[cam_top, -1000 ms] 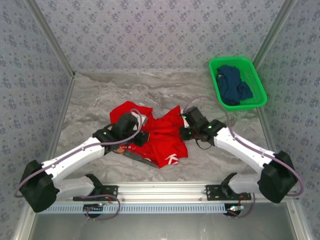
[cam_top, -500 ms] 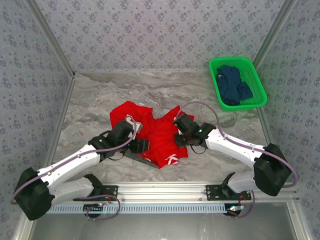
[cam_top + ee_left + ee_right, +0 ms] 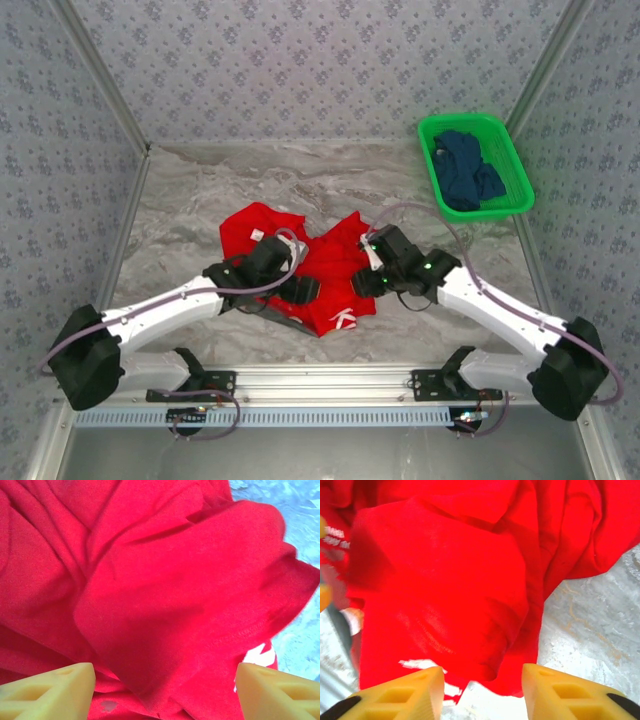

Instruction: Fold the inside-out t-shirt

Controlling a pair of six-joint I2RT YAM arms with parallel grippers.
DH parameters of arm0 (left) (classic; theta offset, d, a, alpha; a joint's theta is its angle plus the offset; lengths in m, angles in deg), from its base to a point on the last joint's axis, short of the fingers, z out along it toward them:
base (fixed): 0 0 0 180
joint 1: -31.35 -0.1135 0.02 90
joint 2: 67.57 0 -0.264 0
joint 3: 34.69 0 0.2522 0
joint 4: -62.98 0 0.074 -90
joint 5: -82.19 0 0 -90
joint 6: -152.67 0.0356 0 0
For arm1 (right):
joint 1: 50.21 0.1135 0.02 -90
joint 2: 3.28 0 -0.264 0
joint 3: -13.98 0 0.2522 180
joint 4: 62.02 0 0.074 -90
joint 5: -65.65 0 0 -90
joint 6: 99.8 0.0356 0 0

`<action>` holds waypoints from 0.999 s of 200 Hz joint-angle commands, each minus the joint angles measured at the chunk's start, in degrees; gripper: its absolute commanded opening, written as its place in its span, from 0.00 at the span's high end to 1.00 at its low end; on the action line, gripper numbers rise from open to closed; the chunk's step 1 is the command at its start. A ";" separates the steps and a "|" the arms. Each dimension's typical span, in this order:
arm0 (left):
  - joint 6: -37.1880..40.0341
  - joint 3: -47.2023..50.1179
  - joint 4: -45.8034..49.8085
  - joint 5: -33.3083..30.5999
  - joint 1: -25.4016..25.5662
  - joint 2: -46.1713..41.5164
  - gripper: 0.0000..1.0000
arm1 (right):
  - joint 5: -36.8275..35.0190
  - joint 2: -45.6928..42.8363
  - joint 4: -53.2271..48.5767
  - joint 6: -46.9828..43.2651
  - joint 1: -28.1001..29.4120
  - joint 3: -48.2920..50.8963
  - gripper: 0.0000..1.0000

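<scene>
The red t-shirt lies bunched on the worktop, left of the green basket and closer to the arms, with the left fingers and right fingers spread over it, holding nothing, likely ready to pinch an edge.

A flat table with a grey-and-white marbled top carries two things. A bright red cloth t-shirt lies crumpled in a loose heap on its middle, towards the near edge, with white lettering at its near corner. A green rectangular plastic basket stands well apart, at the far right corner.
</scene>
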 commanded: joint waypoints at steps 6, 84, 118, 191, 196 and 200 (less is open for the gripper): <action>-0.11 -1.73 2.78 -6.92 -0.66 2.73 0.25 | 10.29 -4.09 0.97 1.67 -5.35 3.07 0.49; 1.09 -0.61 2.51 -8.50 -1.02 6.84 0.25 | 19.63 2.39 18.40 15.28 -10.58 12.02 0.62; 1.29 -0.11 1.90 -9.93 -1.04 3.20 0.25 | 21.28 1.90 19.21 16.01 -10.86 12.73 0.83; 1.34 0.21 4.76 -16.38 -4.87 -5.52 0.25 | 20.19 -5.61 12.34 14.59 -16.57 11.82 1.00; 1.22 0.08 5.14 -16.70 -5.67 -6.22 0.25 | 20.08 -6.52 11.29 14.21 -17.37 11.26 1.00; 1.09 0.01 5.36 -16.84 -6.24 -6.79 0.25 | 19.91 -7.19 10.31 13.67 -18.06 10.75 1.00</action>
